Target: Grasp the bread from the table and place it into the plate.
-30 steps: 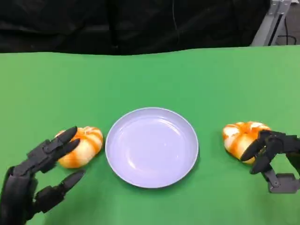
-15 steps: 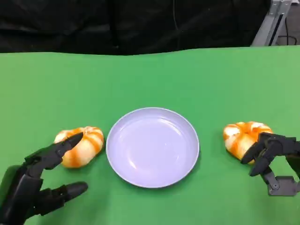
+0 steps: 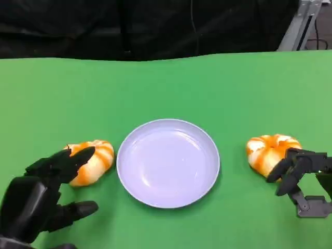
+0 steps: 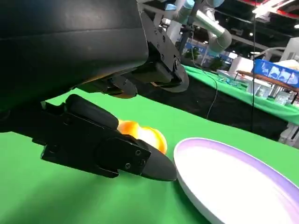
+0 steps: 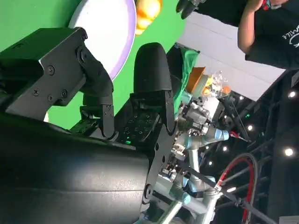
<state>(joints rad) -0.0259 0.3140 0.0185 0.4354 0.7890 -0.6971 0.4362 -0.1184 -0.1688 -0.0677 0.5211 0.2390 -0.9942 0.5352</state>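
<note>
Soft bread [image 3: 92, 162], likely squashy; I'd cup its sides. Left hand [image 3: 44, 194] spread, empty; right hand [image 3: 301, 179] curled, grip unclear.

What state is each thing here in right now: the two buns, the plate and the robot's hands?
Left bread: on the table beside the plate, not lifted; left fingers reach over its near side.
Right bread: on the table, right of the plate; right fingers at its near edge.
Plate: upright, nothing in it.
Left hand: fingers apart, holding nothing.
Right hand: fingers curled by the bread; grip cannot be told.
</note>
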